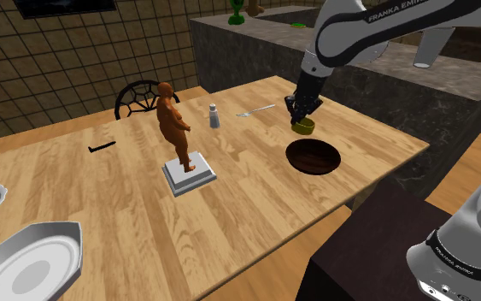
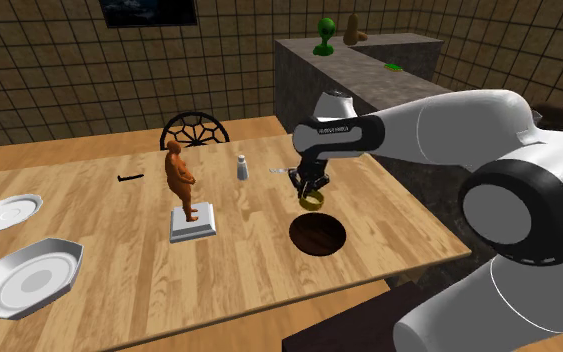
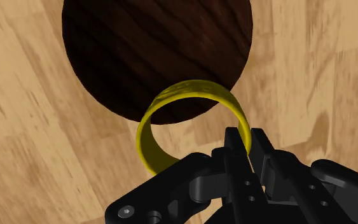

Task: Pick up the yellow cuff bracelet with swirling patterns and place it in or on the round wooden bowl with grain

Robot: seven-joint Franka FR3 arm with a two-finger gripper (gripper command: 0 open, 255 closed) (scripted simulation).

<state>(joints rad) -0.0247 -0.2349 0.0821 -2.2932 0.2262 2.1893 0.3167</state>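
Observation:
A yellow cuff bracelet (image 3: pixel 184 95) hangs from my gripper (image 3: pixel 248 145), whose fingers are shut on the band's wall. In the shoulder view the bracelet (image 1: pixel 305 126) is lifted just above the table, close behind the dark round wooden bowl (image 1: pixel 313 157). The second exterior view shows the bracelet (image 2: pixel 313 201) under the gripper (image 2: pixel 310 190), beside the rim of the bowl (image 2: pixel 318 235). Through the wrist view the bowl (image 3: pixel 158 51) lies beyond the bracelet, partly seen through its ring.
On the wooden table (image 1: pixel 144 214) stand an orange figurine on a white base (image 1: pixel 178 137), a small shaker (image 1: pixel 214 116), a fork (image 1: pixel 255 109) and a black tool (image 1: pixel 102 148). White plates (image 1: pixel 25 265) lie at the shoulder view's lower left. A stone counter (image 1: pixel 384 77) rises behind.

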